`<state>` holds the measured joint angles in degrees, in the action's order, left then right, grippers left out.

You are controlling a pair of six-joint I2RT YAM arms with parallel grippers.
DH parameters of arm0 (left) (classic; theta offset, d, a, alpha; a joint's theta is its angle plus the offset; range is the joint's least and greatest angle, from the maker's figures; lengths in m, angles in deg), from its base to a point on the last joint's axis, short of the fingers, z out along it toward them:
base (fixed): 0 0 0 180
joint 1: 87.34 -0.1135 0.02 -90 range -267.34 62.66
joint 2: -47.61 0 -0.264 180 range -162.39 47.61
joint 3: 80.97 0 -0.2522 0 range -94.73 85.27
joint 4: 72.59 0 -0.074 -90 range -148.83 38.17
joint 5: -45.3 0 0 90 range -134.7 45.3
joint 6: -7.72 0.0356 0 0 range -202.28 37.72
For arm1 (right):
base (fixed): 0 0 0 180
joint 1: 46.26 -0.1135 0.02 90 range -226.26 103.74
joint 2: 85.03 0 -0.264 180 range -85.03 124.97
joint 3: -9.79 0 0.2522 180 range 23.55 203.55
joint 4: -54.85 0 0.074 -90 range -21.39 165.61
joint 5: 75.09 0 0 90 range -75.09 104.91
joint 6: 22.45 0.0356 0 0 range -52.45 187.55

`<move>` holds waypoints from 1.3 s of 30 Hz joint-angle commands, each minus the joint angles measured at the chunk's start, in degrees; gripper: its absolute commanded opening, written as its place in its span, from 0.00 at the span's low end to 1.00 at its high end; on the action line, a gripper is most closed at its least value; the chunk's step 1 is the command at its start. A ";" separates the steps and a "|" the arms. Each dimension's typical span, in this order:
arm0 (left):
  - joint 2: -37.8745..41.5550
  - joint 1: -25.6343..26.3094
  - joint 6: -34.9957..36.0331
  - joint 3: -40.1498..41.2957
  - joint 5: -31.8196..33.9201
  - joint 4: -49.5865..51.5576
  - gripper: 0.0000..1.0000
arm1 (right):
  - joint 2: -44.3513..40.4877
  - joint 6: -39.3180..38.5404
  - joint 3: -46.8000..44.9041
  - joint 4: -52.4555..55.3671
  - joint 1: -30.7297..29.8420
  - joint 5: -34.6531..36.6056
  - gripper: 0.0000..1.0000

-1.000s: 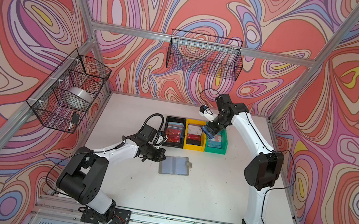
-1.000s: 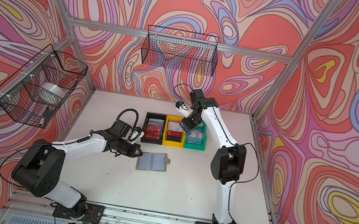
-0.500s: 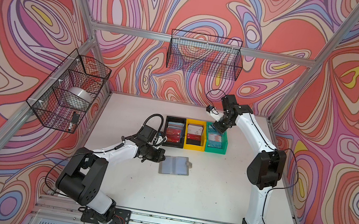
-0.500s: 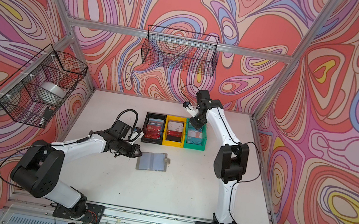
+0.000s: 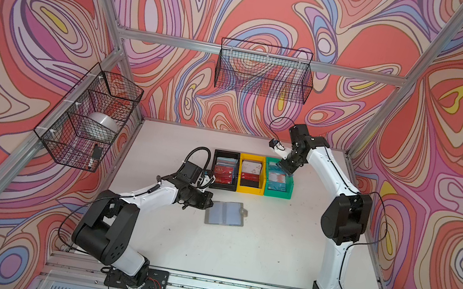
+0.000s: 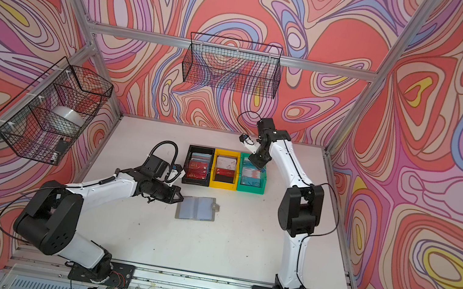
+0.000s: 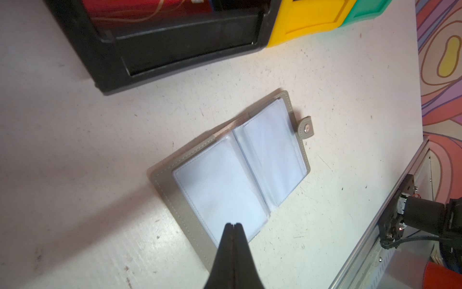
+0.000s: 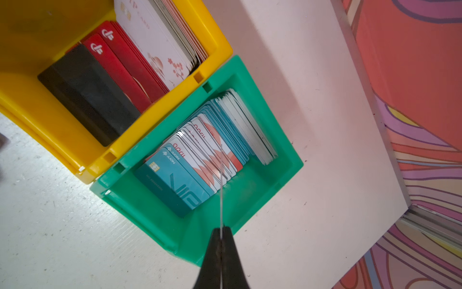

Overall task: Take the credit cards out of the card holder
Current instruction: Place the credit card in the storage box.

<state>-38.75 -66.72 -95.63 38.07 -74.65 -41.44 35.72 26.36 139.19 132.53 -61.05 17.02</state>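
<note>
The grey card holder (image 5: 225, 213) (image 6: 196, 208) lies open on the white table, snap tab to the right. In the left wrist view the card holder (image 7: 240, 170) shows two clear sleeves with no coloured card visible in them. My left gripper (image 5: 210, 201) (image 7: 233, 225) is shut and empty, its tips over the holder's left edge. My right gripper (image 5: 286, 171) (image 8: 221, 229) hangs over the green bin (image 8: 250, 200), shut on a thin credit card (image 8: 221, 187) seen edge-on. Blue credit cards (image 8: 180, 185) are stacked in that bin.
Black bin (image 5: 228, 152) with red VIP cards (image 5: 224, 171), yellow bin (image 5: 253, 157) and green bin (image 5: 288, 190) stand in a row behind the holder. Wire baskets hang on the back wall (image 5: 264, 70) and left wall (image 5: 90, 114). An aluminium rail (image 5: 231, 283) runs along the table's front.
My right gripper has shifted a little right and lower with the card, from the yellow and green bins' border to over the green bin. The left arm and holder have not moved.
</note>
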 commanded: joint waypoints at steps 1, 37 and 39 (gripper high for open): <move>0.80 -0.07 -0.10 0.28 0.16 0.58 0.00 | -2.58 -2.83 -1.59 0.77 0.46 -0.79 0.00; -0.67 -0.06 -0.22 -1.50 0.91 1.50 0.00 | 1.39 -20.02 -7.85 -0.62 3.48 -6.97 0.00; -0.90 -0.06 -0.24 -1.65 0.83 1.45 0.00 | 1.58 -20.40 -8.53 -0.98 2.95 -6.42 0.00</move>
<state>-38.77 -66.72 -96.00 38.03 -74.02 -41.42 35.87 7.09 131.87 130.63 -57.99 8.70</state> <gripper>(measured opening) 0.046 0.044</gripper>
